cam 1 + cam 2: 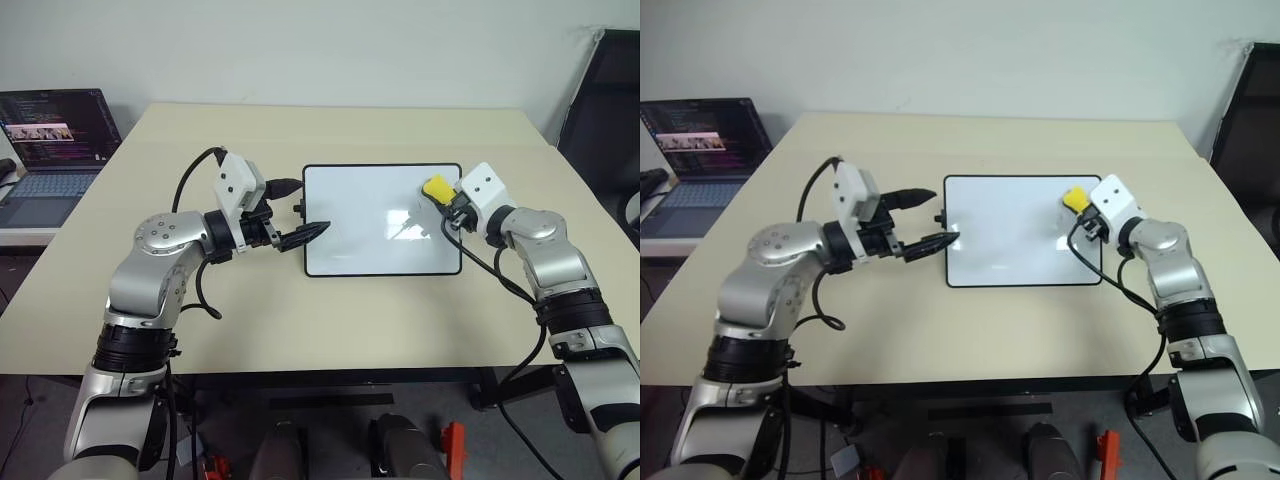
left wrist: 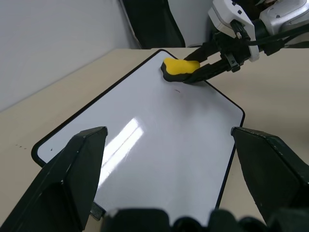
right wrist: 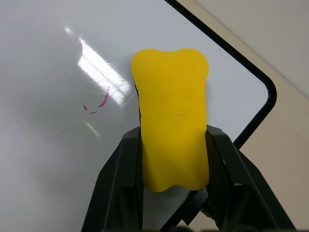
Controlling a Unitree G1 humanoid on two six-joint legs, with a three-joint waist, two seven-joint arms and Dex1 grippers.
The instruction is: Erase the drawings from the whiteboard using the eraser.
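The whiteboard (image 1: 380, 245) lies flat in the middle of the beige table. My right gripper (image 1: 447, 203) is shut on the yellow eraser (image 1: 436, 187), which rests on the board near its far right corner. In the right wrist view the eraser (image 3: 171, 140) sits between the two fingers, and a small red remnant of the drawings (image 3: 99, 104) shows on the board beside it. The rest of the board looks white with glare patches. My left gripper (image 1: 308, 208) stands open at the board's left edge, with one fingertip over the frame.
An open laptop (image 1: 55, 150) stands at the far left beside the table (image 1: 300, 320). A black chair (image 1: 600, 100) is at the far right. Bare tabletop surrounds the board on all sides.
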